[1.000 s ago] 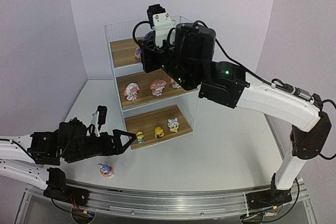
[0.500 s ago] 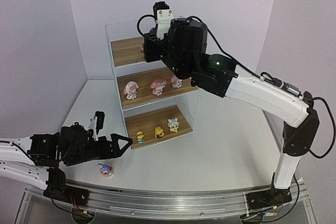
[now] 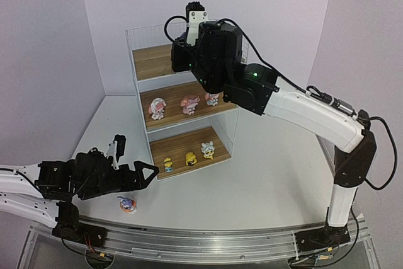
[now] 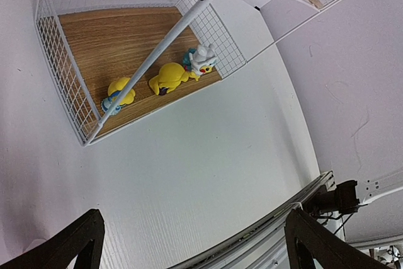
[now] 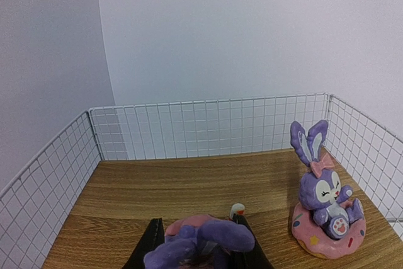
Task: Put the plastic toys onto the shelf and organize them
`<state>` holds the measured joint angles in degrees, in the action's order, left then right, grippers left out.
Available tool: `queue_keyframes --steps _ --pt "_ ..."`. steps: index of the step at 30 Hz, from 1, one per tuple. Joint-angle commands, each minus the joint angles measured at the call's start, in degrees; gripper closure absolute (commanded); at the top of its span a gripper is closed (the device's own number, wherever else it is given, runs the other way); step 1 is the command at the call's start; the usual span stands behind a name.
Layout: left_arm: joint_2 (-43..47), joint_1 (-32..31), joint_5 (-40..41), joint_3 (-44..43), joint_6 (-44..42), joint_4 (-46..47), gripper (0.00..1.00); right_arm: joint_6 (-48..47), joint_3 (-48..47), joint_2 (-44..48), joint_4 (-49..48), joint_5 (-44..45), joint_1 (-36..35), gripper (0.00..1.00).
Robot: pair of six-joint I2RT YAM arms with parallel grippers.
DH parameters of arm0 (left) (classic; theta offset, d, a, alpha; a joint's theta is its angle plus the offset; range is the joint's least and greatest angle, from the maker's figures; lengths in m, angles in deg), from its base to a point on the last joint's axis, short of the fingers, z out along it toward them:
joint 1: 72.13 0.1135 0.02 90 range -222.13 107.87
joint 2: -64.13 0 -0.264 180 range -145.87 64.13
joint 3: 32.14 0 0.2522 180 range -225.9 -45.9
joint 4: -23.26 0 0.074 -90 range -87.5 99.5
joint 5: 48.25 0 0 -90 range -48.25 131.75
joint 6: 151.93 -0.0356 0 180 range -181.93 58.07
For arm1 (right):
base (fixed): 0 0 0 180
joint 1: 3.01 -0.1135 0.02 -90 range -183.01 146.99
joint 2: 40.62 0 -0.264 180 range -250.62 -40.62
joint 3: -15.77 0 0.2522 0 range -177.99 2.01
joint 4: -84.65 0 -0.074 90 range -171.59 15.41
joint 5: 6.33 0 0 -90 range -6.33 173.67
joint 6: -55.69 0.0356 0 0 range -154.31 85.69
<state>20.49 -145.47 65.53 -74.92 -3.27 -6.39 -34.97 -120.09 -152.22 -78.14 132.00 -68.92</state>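
Right wrist, purple bunny (image 5: pixel 322 187), pink donut base (image 5: pixel 315 239)

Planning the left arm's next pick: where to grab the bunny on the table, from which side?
Probably grip the bunny across its wide orange base, left claw coming from straight above: base looks broadest, ears thin, and it sits alone on the table.

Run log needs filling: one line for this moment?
right pincer: shut on held bunny, at top board | left pincer: open | placed bunny: top board | loose bunny: table

One purple bunny (image 3: pixel 127 204) lies on table (image 3: pixel 264 174); right arm (image 3: pixel 302 111) reaches over shelf (image 3: pixel 154 61).
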Motion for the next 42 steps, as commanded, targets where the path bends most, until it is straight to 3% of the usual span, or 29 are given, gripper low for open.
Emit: queue_keyframes --steps 1,10,18,26,34,42 --pt "0.30 -0.04 1.56 -1.54 0.64 -0.54 0.00 -1.36 -1.94 -0.89 -0.55 2.73 0.16 0.79" --pt "-0.17 0.01 1.83 -1.68 0.65 -0.66 0.00 -1.86 -2.36 -0.98 -0.55 2.21 0.16 0.56" --pt "0.70 -0.05 2.40 -1.66 0.76 -0.98 0.00 -2.05 -2.81 -1.24 -0.55 1.70 0.16 0.53" --pt "1.86 -0.01 3.13 -2.65 2.06 -3.86 0.00 -3.67 -3.49 -0.28 -0.55 0.48 0.14 0.41" --pt "1.95 -0.04 4.22 -4.37 4.68 -9.10 0.00 -3.56 3.11 6.65 -0.53 -5.23 0.16 0.30" --pt "1.47 -0.05 5.24 -7.13 10.55 -19.96 0.00 -3.07 12.76 17.06 -0.33 -11.59 0.15 0.23"
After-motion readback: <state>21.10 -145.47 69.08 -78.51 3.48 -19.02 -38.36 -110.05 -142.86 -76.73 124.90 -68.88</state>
